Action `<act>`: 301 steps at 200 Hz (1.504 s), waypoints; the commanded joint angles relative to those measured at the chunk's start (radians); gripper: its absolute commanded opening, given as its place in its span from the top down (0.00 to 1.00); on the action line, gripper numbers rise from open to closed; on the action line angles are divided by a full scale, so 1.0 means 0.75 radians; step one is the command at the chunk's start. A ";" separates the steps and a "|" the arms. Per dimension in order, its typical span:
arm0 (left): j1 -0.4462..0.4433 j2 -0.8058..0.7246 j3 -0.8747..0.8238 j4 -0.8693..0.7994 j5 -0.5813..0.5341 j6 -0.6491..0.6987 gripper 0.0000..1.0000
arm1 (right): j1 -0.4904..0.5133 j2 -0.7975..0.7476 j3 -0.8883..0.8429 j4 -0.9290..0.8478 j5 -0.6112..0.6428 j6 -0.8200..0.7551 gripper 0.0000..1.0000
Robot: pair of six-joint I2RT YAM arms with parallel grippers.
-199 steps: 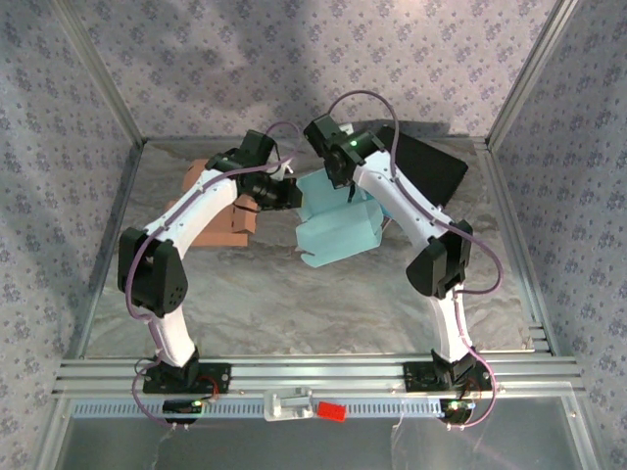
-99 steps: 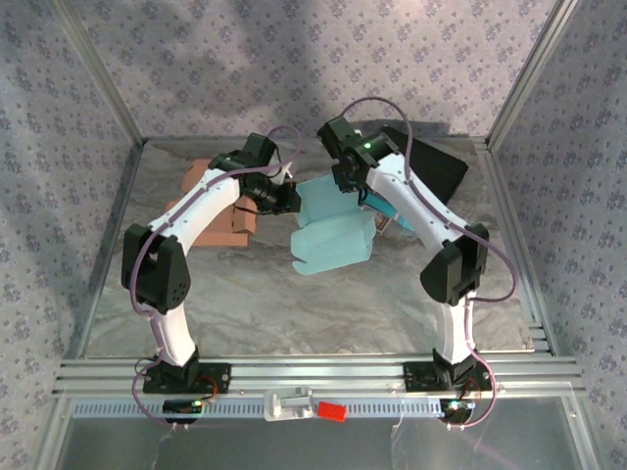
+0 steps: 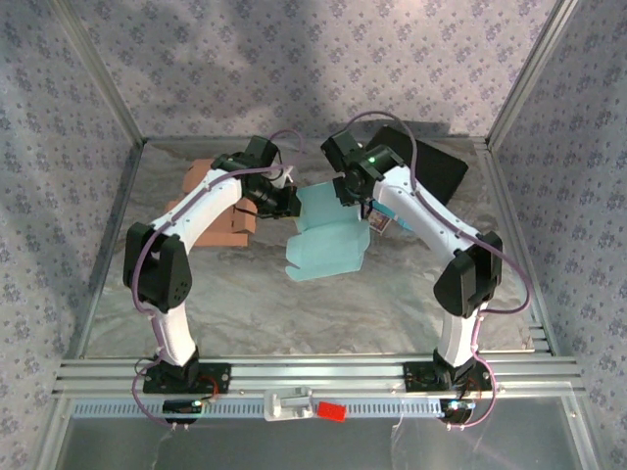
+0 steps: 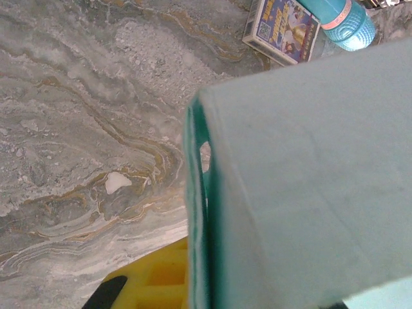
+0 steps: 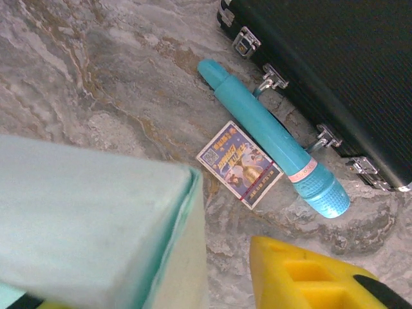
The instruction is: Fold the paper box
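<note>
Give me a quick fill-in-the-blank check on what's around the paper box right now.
1. The teal tube lies alongside a ___ case.
2. From above, the brown cardboard sits on the robot's ___ of the paper box.
3. The finger pad low in the right wrist view is ___.
Missing words: black; left; yellow.

teal paper box (image 4: 309, 180) runs off the left wrist frame; black case (image 5: 335, 71) is cropped, card pack (image 5: 239, 164) print illegible.
</note>
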 commanded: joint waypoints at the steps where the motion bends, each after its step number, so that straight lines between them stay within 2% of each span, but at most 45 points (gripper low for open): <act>1: -0.002 0.010 0.056 -0.039 0.006 0.000 1.00 | 0.045 -0.064 -0.013 -0.028 0.092 0.010 0.59; 25: -0.003 0.018 0.065 -0.053 -0.014 -0.009 1.00 | 0.076 -0.069 -0.025 -0.044 0.154 0.036 0.59; 49: -0.002 0.026 0.088 -0.081 -0.055 -0.025 1.00 | 0.078 -0.063 -0.037 -0.064 0.189 0.063 0.66; 79: -0.014 0.042 0.141 -0.145 -0.143 -0.089 1.00 | 0.094 -0.068 -0.073 -0.072 0.225 0.087 0.65; 126: -0.056 0.075 0.228 -0.267 -0.284 -0.172 1.00 | 0.083 -0.060 -0.126 -0.033 0.173 0.125 0.68; 175: -0.056 0.095 0.269 -0.327 -0.305 -0.201 1.00 | 0.042 -0.052 -0.189 0.094 0.068 0.099 0.69; 240: -0.056 0.100 0.277 -0.329 -0.291 -0.204 1.00 | 0.017 0.019 -0.169 0.109 0.046 0.117 0.75; 270: -0.054 0.106 0.285 -0.334 -0.291 -0.203 1.00 | 0.018 0.049 -0.138 0.085 0.095 0.115 0.95; 285: -0.055 0.108 0.291 -0.335 -0.289 -0.206 1.00 | 0.024 0.070 -0.110 0.046 0.158 0.127 1.00; 301: -0.055 0.114 0.300 -0.339 -0.289 -0.206 1.00 | 0.045 0.094 -0.074 -0.016 0.258 0.140 1.00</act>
